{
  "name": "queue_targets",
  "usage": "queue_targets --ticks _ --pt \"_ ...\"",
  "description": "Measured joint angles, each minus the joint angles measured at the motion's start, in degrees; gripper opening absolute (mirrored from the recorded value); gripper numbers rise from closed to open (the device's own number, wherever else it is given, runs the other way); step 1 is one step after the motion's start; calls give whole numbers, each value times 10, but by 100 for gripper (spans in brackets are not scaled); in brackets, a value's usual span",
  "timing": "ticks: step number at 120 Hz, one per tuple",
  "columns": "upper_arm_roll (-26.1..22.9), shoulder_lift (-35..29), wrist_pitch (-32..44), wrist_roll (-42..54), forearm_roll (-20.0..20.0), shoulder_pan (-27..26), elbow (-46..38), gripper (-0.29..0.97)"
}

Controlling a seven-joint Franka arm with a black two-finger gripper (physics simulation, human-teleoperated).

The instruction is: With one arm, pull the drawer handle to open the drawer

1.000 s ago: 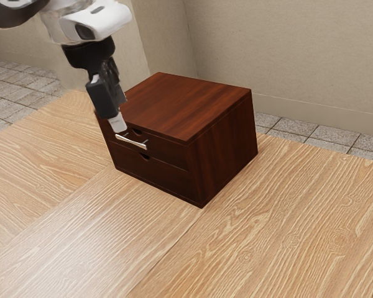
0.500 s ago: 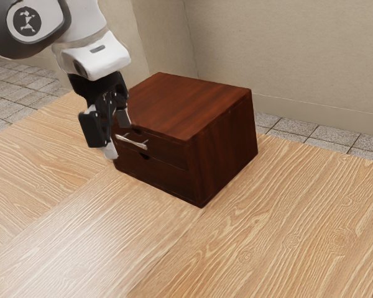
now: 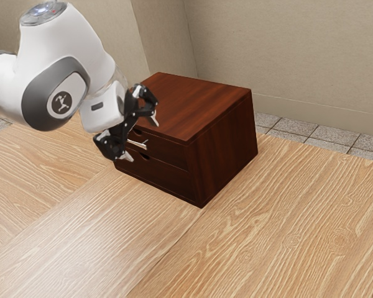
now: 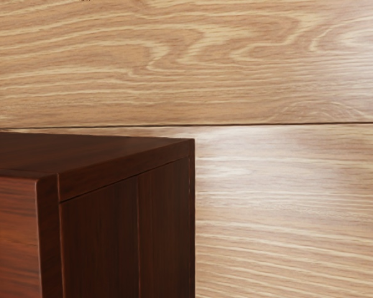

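Black hand (image 3: 141, 137) spread wide, astride the silver drawer handle (image 3: 138, 144); white figure emblem (image 3: 61, 103) on grey arm joint (image 3: 42, 87).

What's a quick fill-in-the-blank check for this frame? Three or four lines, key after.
1. The cabinet has ___ drawers in its front.
2. The handle sits on the ___ one.
3. The hand is at the handle with its fingers ___.
4. The cabinet stands on a ___ table.

Missing words: two; upper; open; wooden
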Motion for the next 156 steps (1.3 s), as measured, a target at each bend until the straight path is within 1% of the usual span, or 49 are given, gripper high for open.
queue_targets --ticks 6,12,21,26,30,41,49,58,71,80,92,107,114,128,148,156 --pt "0 10 27 36 -22 20 3 66" --pt "-1 36 49 69 -37 31 19 65" --pt "-2 73 72 117 -50 45 41 64" --pt "-3 78 82 141 -55 54 48 63" --pt "-1 65 88 160 -58 63 47 62" --pt "26 -17 97 206 -65 67 6 61" --pt "45 -36 98 235 -75 69 -18 60" --pt "51 -3 100 266 -93 76 -25 56" --pt "53 39 101 307 -131 95 -21 40" --pt "52 50 103 331 -153 96 -17 31" --pt "52 61 113 361 -175 95 -16 24" --pt "50 88 125 392 -190 100 -16 19" --pt "55 95 130 406 -196 96 -16 19" --pt "45 99 137 428 -202 105 -15 17" --pt "44 108 143 452 -209 103 5 15" --pt "39 110 144 458 -226 106 7 15"
